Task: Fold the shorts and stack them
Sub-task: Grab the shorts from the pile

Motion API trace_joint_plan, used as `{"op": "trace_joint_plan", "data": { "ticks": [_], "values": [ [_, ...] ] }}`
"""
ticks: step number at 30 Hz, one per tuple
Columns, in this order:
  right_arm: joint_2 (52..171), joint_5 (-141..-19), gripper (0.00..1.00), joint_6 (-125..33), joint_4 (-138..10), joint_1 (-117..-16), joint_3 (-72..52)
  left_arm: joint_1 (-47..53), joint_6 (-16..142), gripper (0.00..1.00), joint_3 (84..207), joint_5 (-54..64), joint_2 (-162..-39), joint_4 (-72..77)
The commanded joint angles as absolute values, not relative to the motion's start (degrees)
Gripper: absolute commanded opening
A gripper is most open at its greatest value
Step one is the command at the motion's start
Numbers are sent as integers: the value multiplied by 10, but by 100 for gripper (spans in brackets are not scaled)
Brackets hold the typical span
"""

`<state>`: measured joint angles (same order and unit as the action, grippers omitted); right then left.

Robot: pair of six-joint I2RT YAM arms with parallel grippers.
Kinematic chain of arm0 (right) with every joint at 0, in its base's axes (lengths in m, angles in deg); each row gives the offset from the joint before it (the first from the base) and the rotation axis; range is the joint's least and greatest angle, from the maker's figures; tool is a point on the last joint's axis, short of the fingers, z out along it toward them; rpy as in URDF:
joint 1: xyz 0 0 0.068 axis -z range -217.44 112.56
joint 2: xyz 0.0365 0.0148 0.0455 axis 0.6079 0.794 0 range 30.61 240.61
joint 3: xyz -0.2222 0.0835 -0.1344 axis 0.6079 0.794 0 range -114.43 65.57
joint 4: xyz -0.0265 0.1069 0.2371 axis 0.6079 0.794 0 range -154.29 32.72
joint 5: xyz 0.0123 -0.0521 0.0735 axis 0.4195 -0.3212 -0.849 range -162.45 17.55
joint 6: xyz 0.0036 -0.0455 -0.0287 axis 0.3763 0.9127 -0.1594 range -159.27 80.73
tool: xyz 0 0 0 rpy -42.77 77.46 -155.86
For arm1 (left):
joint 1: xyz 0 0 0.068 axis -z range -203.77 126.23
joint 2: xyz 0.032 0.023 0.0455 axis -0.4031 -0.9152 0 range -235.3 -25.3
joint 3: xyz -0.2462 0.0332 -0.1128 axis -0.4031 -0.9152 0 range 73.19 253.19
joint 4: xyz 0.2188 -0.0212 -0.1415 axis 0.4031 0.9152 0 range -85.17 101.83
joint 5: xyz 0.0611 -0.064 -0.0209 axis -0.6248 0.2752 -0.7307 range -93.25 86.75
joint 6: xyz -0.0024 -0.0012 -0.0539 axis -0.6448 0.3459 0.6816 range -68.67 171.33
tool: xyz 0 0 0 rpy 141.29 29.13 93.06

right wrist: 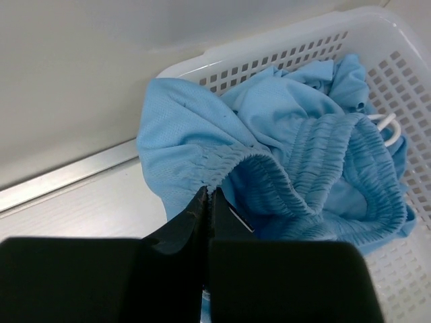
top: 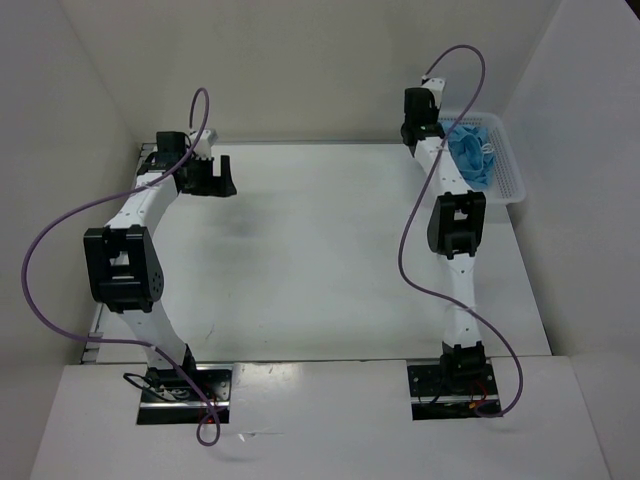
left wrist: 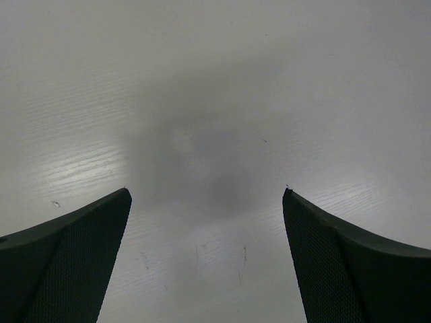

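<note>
Left end effector [left wrist: 207,195] spread, right [right wrist: 209,194] apparently clamped

shorts [right wrist: 195,134]: soft sky-blue cloth, matt, fine-knit
basket [right wrist: 406,74]: white plastic, smooth, slight gloss
table [left wrist: 215,74]: white, faintly grained, dull sheen
my left fingers [left wrist: 67,262]: matt black, finely dimpled

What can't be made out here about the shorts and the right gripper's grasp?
Right wrist: the right gripper, shut on the shorts at the waistband, hides the fabric under it; drawstring mostly buried in folds; basket cut by the edge.
Top external: the right arm covers that grasp.
</note>
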<state>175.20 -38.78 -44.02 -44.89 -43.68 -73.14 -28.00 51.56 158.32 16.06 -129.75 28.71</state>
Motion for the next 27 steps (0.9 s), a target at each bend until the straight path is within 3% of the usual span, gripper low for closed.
{"op": "trace_joint_plan", "data": {
  "ticks": [1,11,20,25,27],
  "values": [
    [1662,-364,0,-458,-450,-438,-752,-281,513,100,1584,169,-1264,262],
    [1520,-322,0,-527,-414,-460,-700,-281,513,100,1550,205,-1208,223],
    [1384,-296,0,-421,-524,-460,-673,-269,513,100,1497,228,-1124,200],
    [1335,-345,0,-288,-629,-504,-710,-264,513,100,1485,235,-1084,190],
    [1319,-436,0,-265,-624,-526,-740,-264,513,100,1470,240,-1061,190]
  ]
}}
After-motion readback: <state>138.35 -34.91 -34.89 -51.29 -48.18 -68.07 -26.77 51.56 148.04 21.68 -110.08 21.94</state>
